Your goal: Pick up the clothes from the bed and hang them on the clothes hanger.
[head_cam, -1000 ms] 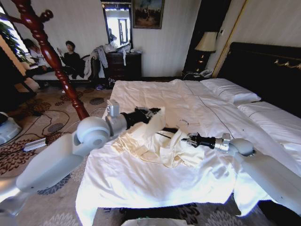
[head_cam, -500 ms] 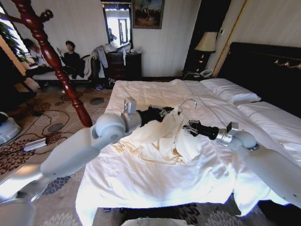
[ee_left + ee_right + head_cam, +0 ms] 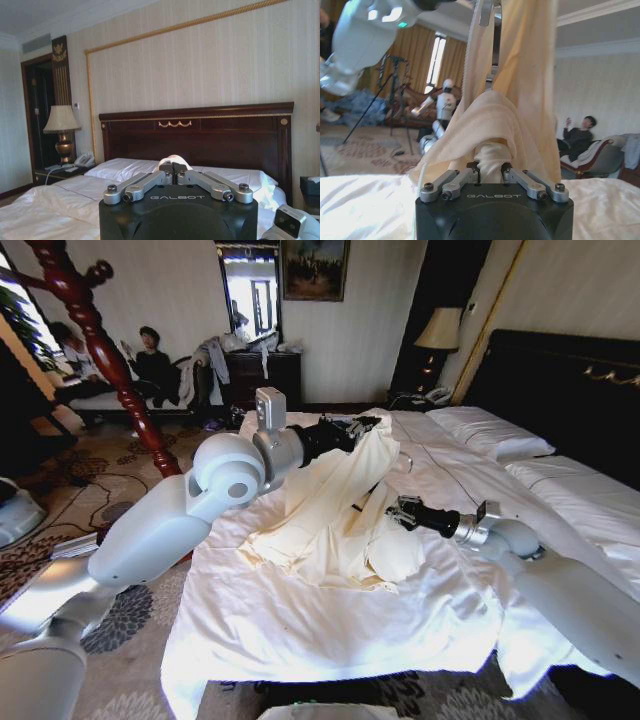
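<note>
The cream clothes (image 3: 335, 510) hang in a long fold above the bed (image 3: 300, 630), their lower part still spread on the white sheet. My left gripper (image 3: 362, 426) is raised high over the bed's middle, shut on the garment's top edge; a small bunch of cream cloth (image 3: 173, 161) shows between its fingers. My right gripper (image 3: 398, 512) is lower and to the right, shut on a fold of the clothes (image 3: 520, 100). The clothes hanger (image 3: 368, 492) shows as a thin black bar against the cloth. Its silver hook (image 3: 494, 50) rises between the cream folds.
A red-brown coat stand (image 3: 105, 350) stands at the left, beside the bed's corner. The dark headboard (image 3: 560, 390) and white pillows (image 3: 490, 430) bound the right side. A dresser (image 3: 262, 380) and a lamp (image 3: 437, 330) stand at the far wall. Patterned carpet with cables lies on the left.
My left gripper has risen and moved away from me, pulling the clothes up off the sheet into a hanging fold. The right gripper rose too, still shut on the cloth.
</note>
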Tool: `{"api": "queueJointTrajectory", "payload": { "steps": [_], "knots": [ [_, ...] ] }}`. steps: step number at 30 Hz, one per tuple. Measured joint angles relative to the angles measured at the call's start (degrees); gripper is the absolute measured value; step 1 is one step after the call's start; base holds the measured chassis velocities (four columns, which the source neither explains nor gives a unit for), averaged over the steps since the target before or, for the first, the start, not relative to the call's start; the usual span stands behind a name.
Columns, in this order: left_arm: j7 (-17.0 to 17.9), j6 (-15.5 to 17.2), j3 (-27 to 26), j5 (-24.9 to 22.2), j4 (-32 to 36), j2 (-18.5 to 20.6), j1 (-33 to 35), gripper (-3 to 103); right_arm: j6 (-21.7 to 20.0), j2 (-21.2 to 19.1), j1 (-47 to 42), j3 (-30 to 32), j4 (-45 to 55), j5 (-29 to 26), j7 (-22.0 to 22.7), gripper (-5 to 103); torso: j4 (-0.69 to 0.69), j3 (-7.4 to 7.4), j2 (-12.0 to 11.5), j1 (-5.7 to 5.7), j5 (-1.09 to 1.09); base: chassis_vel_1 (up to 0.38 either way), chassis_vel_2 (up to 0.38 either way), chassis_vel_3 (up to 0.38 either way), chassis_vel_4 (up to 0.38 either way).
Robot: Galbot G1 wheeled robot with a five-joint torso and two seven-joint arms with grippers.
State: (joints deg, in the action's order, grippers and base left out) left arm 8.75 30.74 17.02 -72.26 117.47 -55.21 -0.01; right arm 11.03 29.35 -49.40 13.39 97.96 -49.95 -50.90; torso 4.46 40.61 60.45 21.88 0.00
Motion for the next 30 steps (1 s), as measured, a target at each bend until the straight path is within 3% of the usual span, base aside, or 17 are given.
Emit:
{"api": "queueJointTrajectory", "payload": {
  "steps": [8,20,22,24,27,28,30],
  "knots": [
    [0.8,0.3,2.7,0.4,0.0,-1.7,0.2,0,0.8,0.5,-0.7,0.0,-0.2,1.8,-1.7,15,0.00,0.00,0.0,0.00,0.00,0.000,0.000,0.000,0.000],
    [4.7,-0.2,6.1,0.0,-0.8,-5.6,0.3,0,0.7,0.9,0.0,-0.7,0.8,-4.1,-1.0,15,0.01,0.00,0.0,0.00,0.00,0.000,0.000,0.000,0.000],
    [6.8,-0.4,5.8,-2.8,0.0,-5.6,0.8,0,1.0,0.7,-0.2,-0.2,0.6,-4.9,-1.2,15,0.00,0.00,0.0,0.01,0.00,0.000,0.000,0.000,0.000],
    [7.5,-0.6,5.2,-5.1,1.1,-5.3,1.6,11,1.1,0.6,-0.2,0.0,0.4,-5.8,-1.2,15,0.00,0.00,0.0,0.00,0.00,0.000,0.000,0.000,0.000],
    [7.5,-1.0,4.6,-6.4,2.2,-4.8,2.4,16,1.1,0.7,-0.2,0.1,0.2,-7.0,-1.1,15,0.00,0.00,0.0,0.00,0.00,0.000,0.000,0.000,0.000],
    [7.5,-1.1,4.1,-6.8,3.1,-4.1,3.4,27,0.9,0.8,0.0,0.1,0.2,-8.2,-0.7,15,0.00,0.00,0.0,0.00,0.00,0.000,0.000,0.000,0.000],
    [7.4,-1.1,3.7,-6.8,3.9,-3.5,4.2,27,0.9,0.9,0.0,0.1,0.2,-9.0,-0.5,15,0.00,0.00,0.0,0.00,0.00,0.000,0.000,0.000,0.000]
  ]
}}
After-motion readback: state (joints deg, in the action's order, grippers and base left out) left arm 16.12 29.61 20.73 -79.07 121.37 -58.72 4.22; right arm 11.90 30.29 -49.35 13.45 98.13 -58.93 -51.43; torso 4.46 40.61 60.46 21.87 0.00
